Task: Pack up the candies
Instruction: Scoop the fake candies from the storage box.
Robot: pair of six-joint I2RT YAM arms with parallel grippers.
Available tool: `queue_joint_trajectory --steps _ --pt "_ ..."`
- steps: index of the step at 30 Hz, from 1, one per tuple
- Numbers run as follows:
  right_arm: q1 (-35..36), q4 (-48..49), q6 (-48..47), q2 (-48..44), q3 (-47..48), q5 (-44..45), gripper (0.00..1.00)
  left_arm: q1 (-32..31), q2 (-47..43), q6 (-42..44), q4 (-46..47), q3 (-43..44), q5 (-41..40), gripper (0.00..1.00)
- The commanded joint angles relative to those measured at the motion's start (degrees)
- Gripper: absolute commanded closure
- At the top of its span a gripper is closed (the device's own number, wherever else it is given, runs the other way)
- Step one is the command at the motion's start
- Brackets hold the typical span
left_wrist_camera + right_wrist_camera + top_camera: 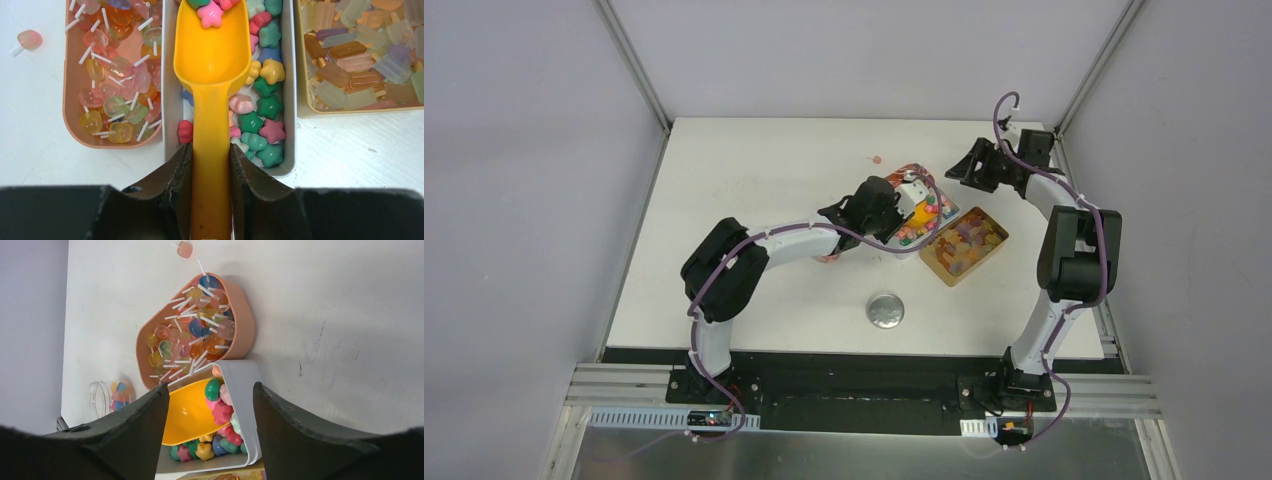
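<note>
My left gripper (pixel 211 150) is shut on the handle of an orange scoop (pixel 212 55). The scoop's bowl lies in a white tray (pixel 289 150) of star-shaped candies (pixel 270 107) in pink, green, yellow and blue. A few candies (pixel 210 12) rest at the scoop's tip. From above, the left gripper (pixel 886 208) is over the trays. My right gripper (pixel 962 166) hangs open at the back right with nothing between its fingers. In the right wrist view the right gripper (pixel 210 387) looks down on the scoop (pixel 192 412) and the white tray (pixel 245 377).
A pink tray (pixel 70 100) of lollipop sweets lies left of the white tray, and a gold tray (pixel 360 107) of popsicle-shaped sweets lies to its right. A clear jar (pixel 107 395) holds some candies. One loose lollipop (pixel 29 39) lies on the table. A round silver lid (pixel 885 310) lies near the front.
</note>
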Motion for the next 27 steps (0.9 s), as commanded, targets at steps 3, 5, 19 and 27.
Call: queue_joint_trajectory --steps 3,5,19,27 --pt "-0.8 2.4 0.2 -3.2 0.1 -1.3 0.35 0.8 0.7 -0.4 6.7 3.9 2.7 1.0" --pt "-0.9 2.5 0.2 -3.1 0.0 -1.4 0.35 0.8 1.3 -0.3 6.9 4.4 2.8 1.0" --pt "-1.1 2.9 0.3 -2.7 -0.3 -1.7 0.35 0.8 -2.0 0.8 10.7 -1.5 2.0 1.0" --pt "-1.0 2.5 0.3 -2.9 -0.4 -1.4 0.36 0.8 -5.1 1.2 15.4 -6.4 2.3 1.0"
